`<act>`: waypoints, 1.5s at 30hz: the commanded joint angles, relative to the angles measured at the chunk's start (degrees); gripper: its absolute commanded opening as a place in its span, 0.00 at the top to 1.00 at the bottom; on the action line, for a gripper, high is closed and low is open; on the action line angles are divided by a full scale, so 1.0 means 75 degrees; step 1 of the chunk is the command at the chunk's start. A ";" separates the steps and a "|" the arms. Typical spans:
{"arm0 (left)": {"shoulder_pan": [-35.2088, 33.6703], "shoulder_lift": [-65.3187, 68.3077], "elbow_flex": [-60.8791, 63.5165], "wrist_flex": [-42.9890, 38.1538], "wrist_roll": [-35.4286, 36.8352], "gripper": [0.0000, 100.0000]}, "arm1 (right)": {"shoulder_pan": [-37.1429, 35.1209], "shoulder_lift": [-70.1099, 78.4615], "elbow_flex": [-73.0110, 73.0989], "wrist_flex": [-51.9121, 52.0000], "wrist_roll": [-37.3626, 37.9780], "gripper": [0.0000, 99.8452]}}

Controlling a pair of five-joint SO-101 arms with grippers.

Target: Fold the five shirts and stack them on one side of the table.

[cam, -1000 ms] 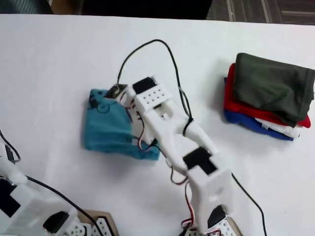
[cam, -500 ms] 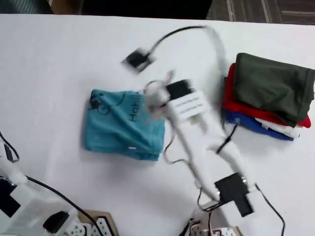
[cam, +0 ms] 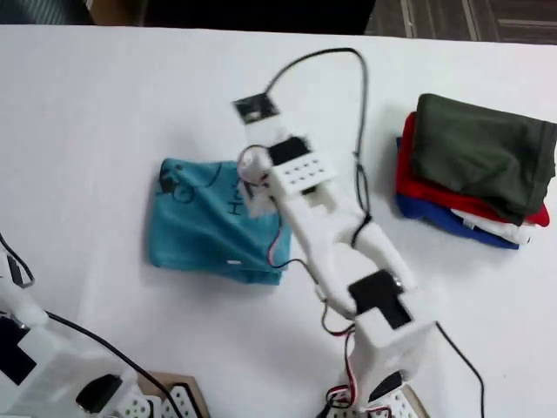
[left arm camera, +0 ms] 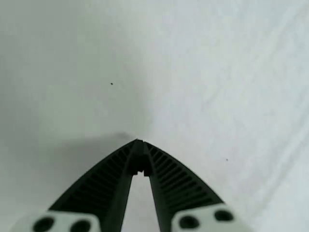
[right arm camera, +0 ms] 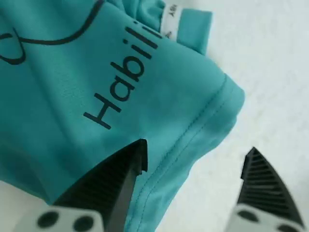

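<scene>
The white surface [cam: 104, 104] is carrying everything here. The right arm [cam: 331, 235] is stretching from the near edge toward the middle, a black cable [cam: 359, 96] looping above it. A folded teal shirt [cam: 200, 222] is lying flat left of centre, its dark printed lettering facing up. A stack of folded shirts [cam: 474, 170] is sitting well apart from it at the right side, dark green on top with red, white and blue edges showing beneath. The left arm [cam: 43, 366] is resting at the near left corner. The right hand [right arm camera: 197, 147] is hanging over the teal shirt's right edge with its fingers spread wide apart. One finger is over the cloth and the other over bare surface (whether either is touching, I cannot tell). The left hand [left arm camera: 138, 145] is pointing down at the bare surface with its fingers pressed together on nothing.
</scene>
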 commanded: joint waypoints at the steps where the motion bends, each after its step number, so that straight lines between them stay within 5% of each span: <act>1: 0.0047 -0.0363 -0.0029 -0.0105 0.0035 0.97 | 0.0018 0.0522 -0.0891 0.0064 -0.0023 0.68; 12: 0.0059 -0.0363 -0.0053 -0.0105 0.0035 0.97 | 0.0662 0.3147 -0.3599 0.1518 -0.0023 0.69; 20: 0.0070 -0.0363 -0.0076 -0.0105 0.0035 0.97 | 0.0662 0.3487 -0.4782 0.2210 -0.0023 0.93; 32: 0.0094 -0.0363 -0.0076 -0.0129 0.0035 0.97 | 0.0604 0.3475 -0.6201 0.3218 0.0000 0.97; 45: 0.0094 -0.0363 -0.0029 -0.0328 0.0035 0.97 | 0.0404 0.3487 -0.7490 0.2772 0.2239 0.98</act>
